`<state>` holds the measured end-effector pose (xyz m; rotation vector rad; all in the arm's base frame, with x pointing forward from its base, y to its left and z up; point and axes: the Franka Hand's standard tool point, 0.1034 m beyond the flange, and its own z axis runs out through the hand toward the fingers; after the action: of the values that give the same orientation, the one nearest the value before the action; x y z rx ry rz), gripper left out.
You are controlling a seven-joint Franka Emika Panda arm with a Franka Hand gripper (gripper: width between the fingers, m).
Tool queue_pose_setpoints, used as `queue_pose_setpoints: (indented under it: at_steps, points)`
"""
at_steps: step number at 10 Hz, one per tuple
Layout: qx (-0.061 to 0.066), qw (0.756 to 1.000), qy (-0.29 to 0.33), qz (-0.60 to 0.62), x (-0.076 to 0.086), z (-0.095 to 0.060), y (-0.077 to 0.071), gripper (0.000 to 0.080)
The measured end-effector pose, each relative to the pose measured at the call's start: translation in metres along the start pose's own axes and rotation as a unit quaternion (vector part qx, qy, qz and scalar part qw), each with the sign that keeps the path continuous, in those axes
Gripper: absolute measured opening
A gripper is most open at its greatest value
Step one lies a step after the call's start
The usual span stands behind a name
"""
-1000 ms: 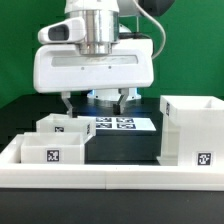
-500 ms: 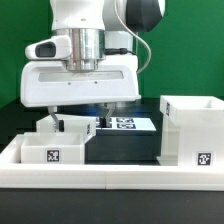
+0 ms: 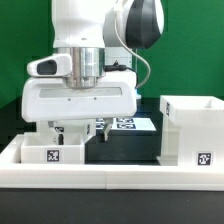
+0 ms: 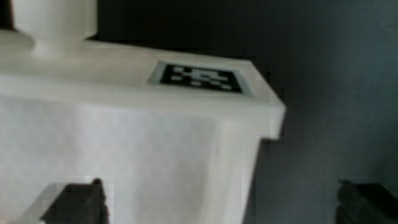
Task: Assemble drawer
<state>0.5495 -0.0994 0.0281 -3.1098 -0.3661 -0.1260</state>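
Note:
A small white open drawer box (image 3: 52,150) with a marker tag on its front stands at the exterior view's left. My gripper (image 3: 79,129) hangs just above its rear part, fingers spread. In the wrist view the gripper (image 4: 222,203) is open and holds nothing. One fingertip (image 4: 75,201) is over the white part (image 4: 125,130), which carries a tag (image 4: 199,77). The other fingertip (image 4: 370,200) is over the dark table beside it. A larger white box-shaped casing (image 3: 190,128) stands at the exterior view's right.
The marker board (image 3: 128,123) lies on the dark table behind the parts, partly hidden by my hand. A low white rail (image 3: 120,177) runs along the front. A white post (image 4: 50,25) shows at the wrist view's edge.
My gripper has moved toward the exterior view's left and come down, from above the marker board to just over the small drawer box. The parts have not moved.

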Motion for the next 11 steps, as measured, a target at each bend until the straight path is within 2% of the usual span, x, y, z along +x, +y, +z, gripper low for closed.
queue_pose_setpoints:
  at_steps: [4, 7, 9, 10, 11]
  points:
    - [-0.01, 1.0, 0.002, 0.001, -0.01, 0.02, 0.001, 0.0648]
    - [-0.009, 1.0, 0.0, 0.001, -0.01, 0.021, 0.0, 0.0637]
    - [-0.009, 1.0, 0.0, 0.001, -0.01, 0.021, 0.001, 0.0269]
    - [-0.009, 1.0, 0.0, 0.001, -0.01, 0.021, 0.001, 0.0134]
    - [-0.007, 1.0, 0.0, -0.001, -0.009, 0.021, -0.002, 0.0134]
